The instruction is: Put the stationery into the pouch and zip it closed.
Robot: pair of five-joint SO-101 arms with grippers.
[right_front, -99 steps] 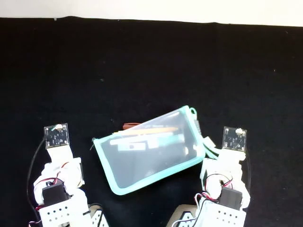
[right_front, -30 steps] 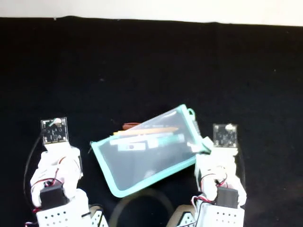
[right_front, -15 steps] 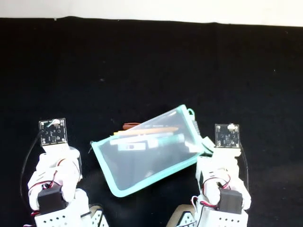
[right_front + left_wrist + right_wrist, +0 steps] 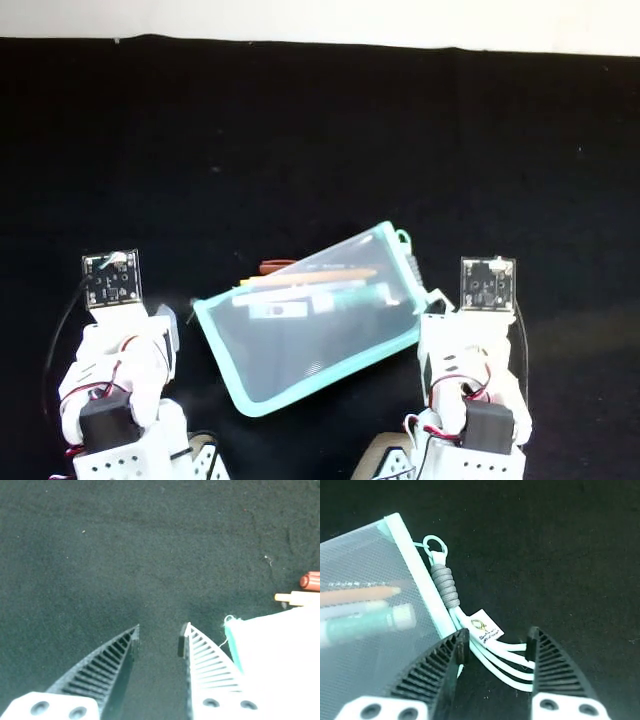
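Pouch [image 4: 310,325]: translucent mesh, mint trim, lying flat on black cloth [image 4: 300,130] between the arms.
Inside: orange pencil [image 4: 357,595] and green pen [image 4: 370,625], both blurred by the mesh.
White tag [image 4: 486,628]: print unreadable.
Left gripper [image 4: 159,635]: jaws apart, empty, beside the pouch corner.
Right gripper [image 4: 495,642]: jaws apart over the mint strap cords [image 4: 505,662].

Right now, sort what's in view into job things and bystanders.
Job: pouch, orange pencil, green marker, brown pen at the pouch's edge, pouch strap.
Bystanders: black table cover, white surface behind it.
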